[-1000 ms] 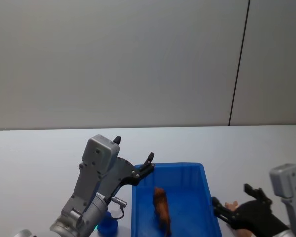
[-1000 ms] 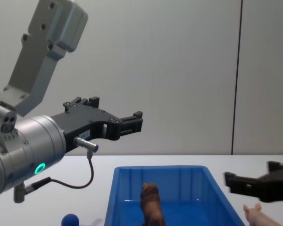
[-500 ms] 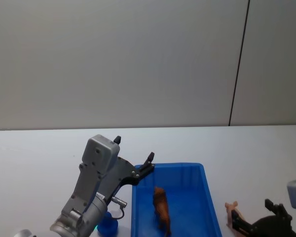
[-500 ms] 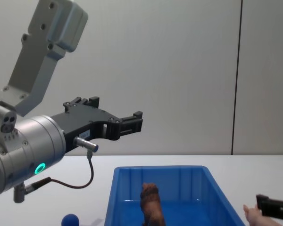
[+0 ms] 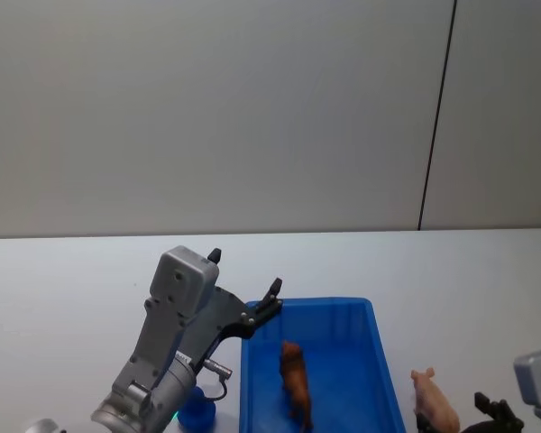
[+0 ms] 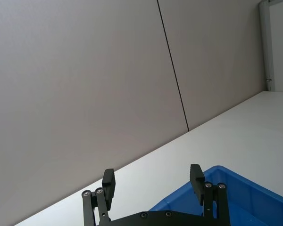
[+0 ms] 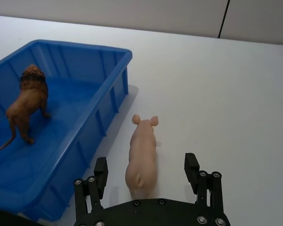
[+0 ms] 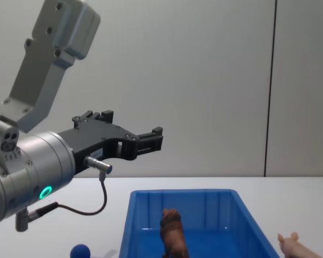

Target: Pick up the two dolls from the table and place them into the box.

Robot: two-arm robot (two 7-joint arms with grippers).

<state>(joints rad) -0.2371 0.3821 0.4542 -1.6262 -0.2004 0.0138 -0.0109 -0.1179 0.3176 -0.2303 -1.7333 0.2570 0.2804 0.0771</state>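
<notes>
The reddish-brown doll (image 7: 30,101) stands upright on its 4 legs on the floor of the blue box (image 7: 118,80), in the middle of it, with its head towards the far wall and its tail towards the robot. The head view shows the same figure (image 5: 295,383) inside the box (image 5: 325,304), and the chest view shows its furry head and back (image 8: 172,231) just below the far rim.

The pink pig doll (image 7: 144,146) stands on the white table (image 7: 217,94) outside the box, just beside the box's right-hand wall but not touching it, with its snout and 2 pointed ears towards the far side. In the head view the pig (image 5: 435,406) is to the right of the box.

The right tool (image 7: 146,162) is low at the near right of the table, its 2 black fingers spread wide and holding nothing. The pig's hind end seems to lie between them, though I cannot tell whether the fingers are down at its level or above it; neither touches it.

The left tool (image 6: 152,173) hangs raised above the table at the box's left side, pointing towards the far-left corner of the box, its fingers also spread wide and empty. A small blue ball (image 8: 79,250) lies on the table beneath the left arm, left of the box
</notes>
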